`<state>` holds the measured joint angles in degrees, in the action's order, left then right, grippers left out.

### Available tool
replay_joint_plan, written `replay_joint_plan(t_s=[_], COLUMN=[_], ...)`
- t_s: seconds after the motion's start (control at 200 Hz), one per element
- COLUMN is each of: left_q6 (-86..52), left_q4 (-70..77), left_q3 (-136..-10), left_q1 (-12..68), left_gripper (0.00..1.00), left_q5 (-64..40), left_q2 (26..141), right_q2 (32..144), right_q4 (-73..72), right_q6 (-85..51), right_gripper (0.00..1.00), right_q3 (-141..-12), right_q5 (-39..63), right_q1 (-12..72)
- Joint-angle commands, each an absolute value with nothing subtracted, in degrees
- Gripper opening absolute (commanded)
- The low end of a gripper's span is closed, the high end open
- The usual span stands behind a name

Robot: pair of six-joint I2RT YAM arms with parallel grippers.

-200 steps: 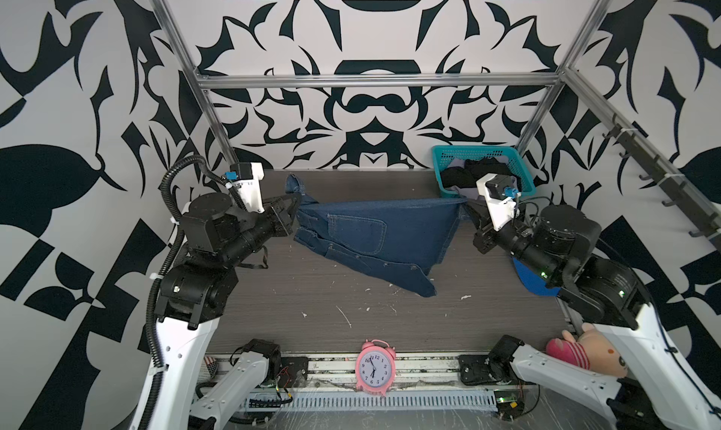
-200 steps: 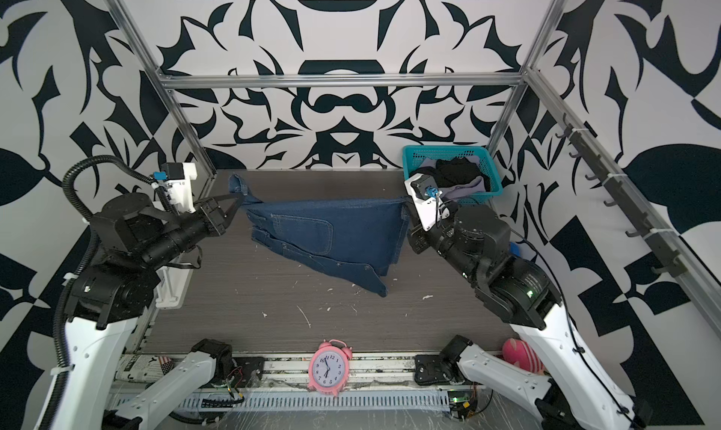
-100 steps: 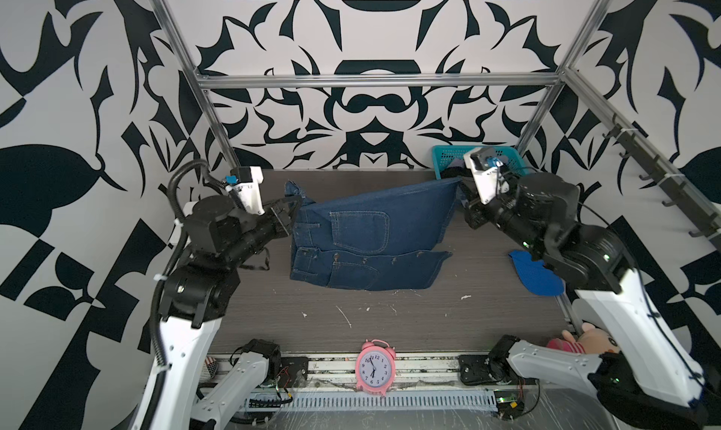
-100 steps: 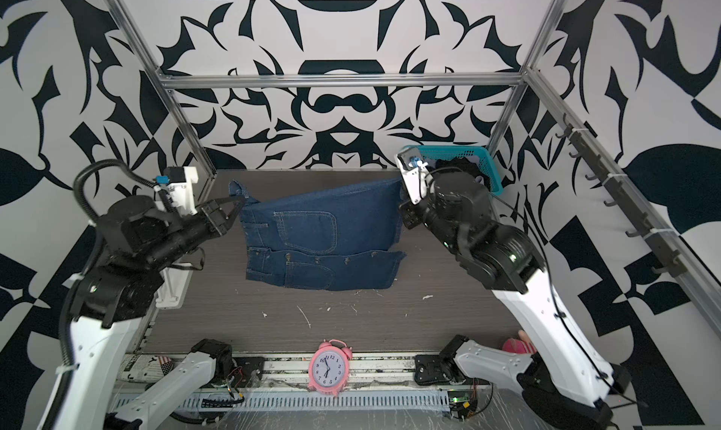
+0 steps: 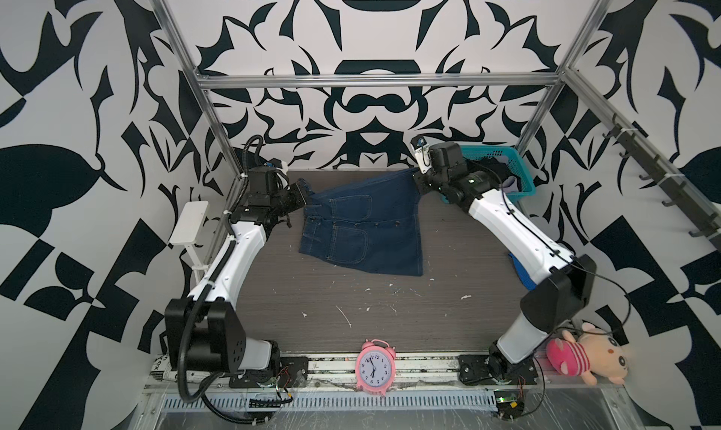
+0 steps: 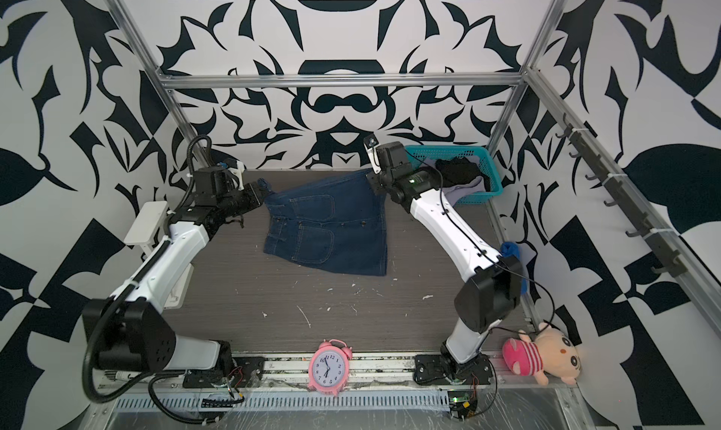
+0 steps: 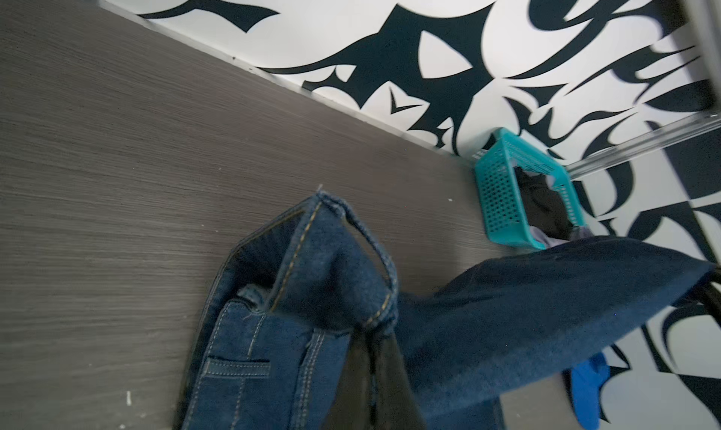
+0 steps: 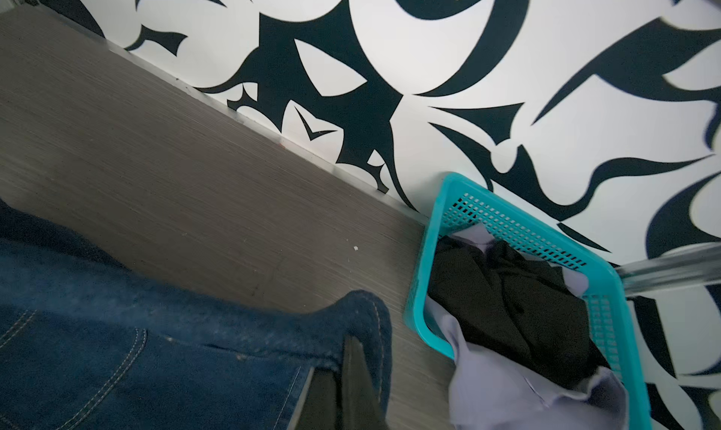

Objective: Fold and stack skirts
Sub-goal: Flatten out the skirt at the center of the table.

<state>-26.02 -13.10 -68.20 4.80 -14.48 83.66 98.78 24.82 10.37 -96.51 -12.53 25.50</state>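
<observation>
The dark blue denim skirt (image 5: 363,229) (image 6: 327,229) lies pockets up on the grey table (image 5: 390,303), its far edge lifted. My left gripper (image 5: 306,188) (image 6: 265,186) is shut on its waistband corner (image 7: 343,276). In the left wrist view the gripper (image 7: 374,369) pinches the denim. My right gripper (image 5: 417,174) (image 6: 372,178) is shut on the opposite far corner, and in the right wrist view the gripper (image 8: 343,381) holds a fold of denim (image 8: 117,350). The black skirt (image 8: 507,303) and the lavender skirt (image 8: 499,381) lie crumpled in the teal basket (image 8: 427,248).
The teal basket (image 5: 524,178) (image 6: 448,150) stands at the back right corner. A bright blue cloth (image 6: 511,248) lies by the right wall behind my right arm. A pink alarm clock (image 5: 374,369) and a plush toy (image 5: 585,354) sit at the front edge.
Both grippers carried the hanging denim skirt toward the back wall and down. Its lower part now rests flat on the table, and my right arm has swung back beside the basket.
</observation>
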Motion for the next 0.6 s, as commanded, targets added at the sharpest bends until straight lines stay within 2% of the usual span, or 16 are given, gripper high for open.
replay_joint_plan(t_s=[0.0,0.15,0.185,0.195,0.225,0.25,0.29,0.31,0.33,0.345,0.495,0.595], left_q6=[-21.88,-21.67,-21.16,-20.94,-20.1,-19.35,-18.35,-17.85,-17.29,-17.01,-15.64,-16.53], left_q4=[-7.89,-5.97,-6.14,-6.22,-6.6,-7.1,-7.86,-8.33,-8.82,-9.38,-14.16,-17.19], left_q3=[-67.59,-73.7,-75.79,-76.73,-79.28,-81.63,-85.45,-87.36,-89.43,-91.04,-103.34,-105.21], left_q1=[0.55,-0.75,-0.9,-0.95,-1.06,-1.2,-1.25,-1.3,-1.32,-1.25,-1.49,-1.47], left_gripper=[0.0,0.0,0.12,0.16,0.29,0.34,0.41,0.47,0.56,0.59,0.64,0.64], left_q5=[-9.75,-10.08,-9.68,-9.54,-9.11,-8.66,-7.8,-7.18,-6.43,-5.93,-2.8,-3.64], left_q2=[89.19,98.76,100.94,101.5,103.32,104.87,107.16,108.22,109.28,110.11,114.23,112.57], right_q2=[101.78,113.2,115.51,116.15,118.22,120.05,123.19,124.7,126.16,127.3,135.95,135.3], right_q4=[12.0,14.06,14.79,14.9,15.07,15.4,16.85,17.72,18.77,19.73,31.13,36.06], right_q6=[10.75,11.14,11.16,11.12,10.94,10.82,11.24,11.52,11.61,11.62,10.11,10.96], right_gripper=[0.0,0.0,0.0,0.02,0.21,0.37,0.5,0.55,0.63,0.68,0.73,0.74], right_q3=[-98.6,-109.04,-111.88,-112.65,-115.22,-117.19,-122.13,-124.72,-127.68,-129.98,-153.77,-157.91], right_q5=[-21.66,-21.22,-21.38,-21.58,-22.64,-23.74,-24.6,-25.37,-25.81,-25.71,-20.85,-19.13], right_q1=[21.88,21.71,21.71,21.71,21.58,21.47,21.23,21.07,20.89,20.65,17.94,17.75])
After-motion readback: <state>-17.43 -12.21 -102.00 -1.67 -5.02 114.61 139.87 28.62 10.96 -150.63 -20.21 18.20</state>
